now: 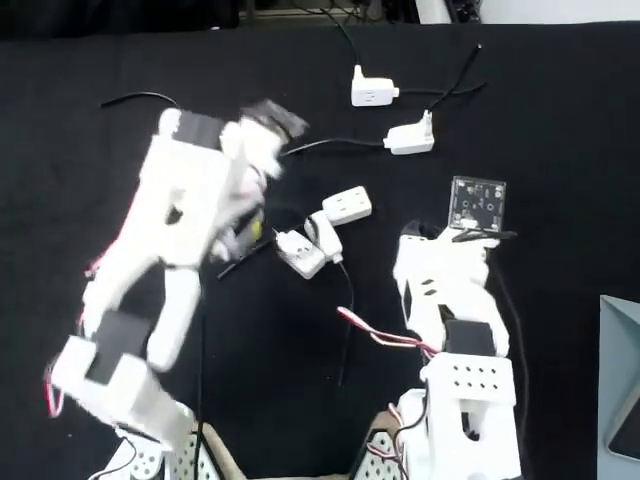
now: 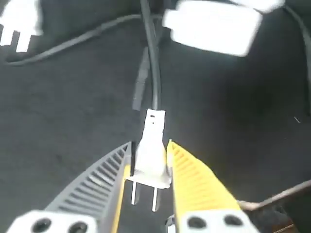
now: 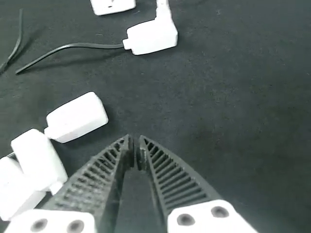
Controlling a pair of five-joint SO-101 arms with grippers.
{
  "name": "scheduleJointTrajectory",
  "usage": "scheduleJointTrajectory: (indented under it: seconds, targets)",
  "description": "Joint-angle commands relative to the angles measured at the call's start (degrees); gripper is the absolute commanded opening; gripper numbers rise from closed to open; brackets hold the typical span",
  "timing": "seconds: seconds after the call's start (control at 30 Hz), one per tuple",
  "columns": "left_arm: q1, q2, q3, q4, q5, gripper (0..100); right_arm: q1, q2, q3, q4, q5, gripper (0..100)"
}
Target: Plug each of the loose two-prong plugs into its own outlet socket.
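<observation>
My left gripper [image 2: 148, 160] is shut on a white two-prong plug [image 2: 151, 150], its prongs pointing back toward the wrist and its black cable [image 2: 154, 73] running away over the mat. In the high view this gripper [image 1: 250, 228] hangs left of a cluster of white pieces: an outlet block [image 1: 347, 204] and two more white bodies [image 1: 325, 235] [image 1: 300, 252]. My right gripper [image 3: 135, 145] is shut with nothing in it, close to a white block [image 3: 77, 116]; in the high view it [image 1: 412, 236] sits right of the cluster. Farther back lie an outlet adapter [image 1: 374, 90] and a corded white plug [image 1: 410, 137].
A small dark circuit board [image 1: 478, 203] is mounted on the right arm. A grey object [image 1: 620, 380] sits at the right edge. Loose black cables [image 1: 345, 300] cross the black mat [image 1: 560, 120]. Another white plug [image 2: 19, 24] lies beyond the left gripper.
</observation>
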Motion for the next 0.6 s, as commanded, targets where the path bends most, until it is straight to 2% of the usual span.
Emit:
scheduleJointTrajectory:
  seconds: [0.0, 0.1, 0.23, 0.3, 0.43, 0.57]
  targets:
    - [9.54, -14.77, 14.37, -5.1, 3.43, 3, 2.64, -1.19, -1.19, -1.14, -1.32, 1.2]
    - [14.9, -20.31, 23.96, -9.93, 5.19, 3, 3.96, -1.19, -1.36, -1.23, -3.43, 1.2]
    - [17.54, -21.54, 32.92, -17.32, 5.8, 5, 5.01, -1.19, -2.07, -0.97, -3.87, 1.2]
    - [17.89, -21.54, 35.65, -19.25, 6.33, 12, 5.01, -1.19, -2.07, -0.97, -3.87, 1.2]
    - [17.98, -22.15, 36.44, -19.25, 13.1, 30, 4.75, -1.19, -1.98, -0.97, -3.87, 1.2]
    - [14.11, -22.15, 32.13, -18.81, 14.15, 31, 4.66, -1.19, -1.89, -0.97, -3.87, 1.2]
